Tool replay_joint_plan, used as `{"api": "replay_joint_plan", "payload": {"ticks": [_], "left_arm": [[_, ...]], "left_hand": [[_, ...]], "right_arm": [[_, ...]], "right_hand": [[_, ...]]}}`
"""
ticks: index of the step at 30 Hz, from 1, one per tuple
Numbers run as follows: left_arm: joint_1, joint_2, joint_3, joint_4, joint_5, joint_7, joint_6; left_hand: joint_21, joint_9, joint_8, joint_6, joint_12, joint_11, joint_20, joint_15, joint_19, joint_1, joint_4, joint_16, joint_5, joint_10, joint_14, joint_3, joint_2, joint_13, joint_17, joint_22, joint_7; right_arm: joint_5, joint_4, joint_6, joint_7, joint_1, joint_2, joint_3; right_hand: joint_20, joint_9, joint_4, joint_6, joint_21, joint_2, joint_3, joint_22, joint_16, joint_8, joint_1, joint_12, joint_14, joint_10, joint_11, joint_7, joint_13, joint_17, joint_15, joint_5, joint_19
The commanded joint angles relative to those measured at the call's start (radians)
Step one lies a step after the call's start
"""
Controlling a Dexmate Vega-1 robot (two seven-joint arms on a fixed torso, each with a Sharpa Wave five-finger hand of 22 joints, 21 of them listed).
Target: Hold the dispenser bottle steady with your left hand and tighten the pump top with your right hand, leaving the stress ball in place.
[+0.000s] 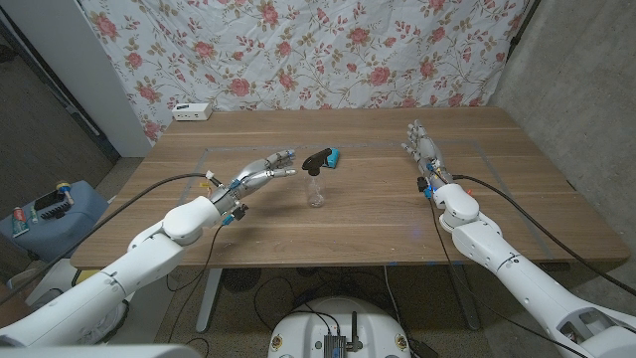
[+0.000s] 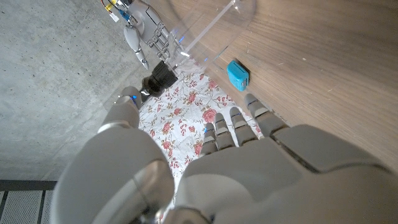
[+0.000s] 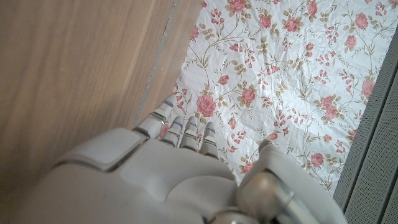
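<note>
While the clear plastic dispenser bottle (image 1: 317, 189) with its black pump top (image 1: 318, 159) stands upright mid-table, the left hand (image 1: 260, 178) reaches near it, fingers spread, empty. Well apart, the right hand (image 1: 424, 149) is open, holding nothing.

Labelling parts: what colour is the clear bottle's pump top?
The black pump top has a blue tip, clearest in the head view.
</note>
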Motion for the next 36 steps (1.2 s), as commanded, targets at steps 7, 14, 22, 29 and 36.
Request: {"api": "replay_joint_plan", "payload": {"ticks": [7,14,22,29,36], "left_arm": [[-0.021,-0.014,0.044,0.003,0.045,0.000,0.009],[-0.022,-0.027,0.053,0.007,0.070,0.024,0.005],[-0.032,-0.049,0.072,0.026,0.110,0.046,-0.009],[-0.041,-0.074,0.087,0.048,0.136,0.067,-0.023],[-0.050,-0.096,0.098,0.074,0.155,0.085,-0.037]], "left_hand": [[-0.002,0.005,0.001,-0.002,-0.001,0.002,-0.008,0.005,-0.016,0.046,0.001,0.000,0.018,0.004,0.008,-0.021,-0.004,0.002,0.001,0.003,0.003],[-0.012,0.004,0.003,0.002,0.000,-0.007,-0.023,-0.002,-0.060,0.077,0.007,0.000,0.031,0.011,0.015,-0.047,-0.005,0.002,0.001,0.003,-0.002],[-0.016,0.004,0.003,0.003,0.000,-0.008,-0.028,-0.005,-0.094,0.092,0.009,0.000,0.037,0.013,0.016,-0.062,-0.004,0.002,0.001,0.003,-0.003],[-0.010,0.004,0.004,0.007,0.004,-0.012,-0.030,-0.016,-0.106,0.116,0.010,0.002,0.044,0.025,0.025,-0.077,0.000,0.002,0.000,0.003,-0.009],[-0.008,0.004,0.010,0.029,0.007,-0.022,-0.046,-0.025,-0.125,0.145,0.013,0.004,0.050,0.042,0.042,-0.094,0.005,0.001,0.000,0.003,-0.016]], "right_arm": [[-0.029,-0.013,-0.018,-0.042,-0.005,-0.004,-0.003],[-0.029,-0.015,-0.005,-0.046,-0.014,-0.002,0.001],[-0.021,-0.010,0.007,-0.028,-0.018,-0.001,0.001],[-0.020,-0.012,0.014,-0.025,-0.021,-0.002,0.003],[-0.018,-0.006,0.027,-0.021,-0.024,0.002,0.005]], "right_hand": [[-0.078,0.001,-0.014,0.022,-0.003,0.000,0.003,0.002,0.012,0.012,0.003,0.014,0.045,0.040,0.001,0.033,0.000,-0.002,-0.036,0.008,-0.021],[-0.085,0.001,-0.018,0.031,-0.003,-0.003,0.003,0.002,0.015,0.013,0.004,0.017,0.063,0.059,0.012,0.046,-0.001,-0.004,-0.028,0.008,-0.034],[-0.090,0.001,-0.018,0.029,-0.004,-0.004,0.002,0.002,0.009,0.011,0.003,0.011,0.056,0.051,0.013,0.051,-0.002,-0.004,-0.026,0.008,-0.044],[-0.087,0.001,-0.019,0.025,-0.003,-0.004,0.002,0.002,0.006,0.008,0.002,0.007,0.053,0.047,0.010,0.048,-0.002,-0.004,-0.025,0.008,-0.048],[-0.088,0.001,-0.018,0.023,-0.002,-0.004,0.001,0.002,0.004,0.007,0.000,0.005,0.050,0.045,0.012,0.048,-0.002,-0.003,-0.024,0.007,-0.049]]}}
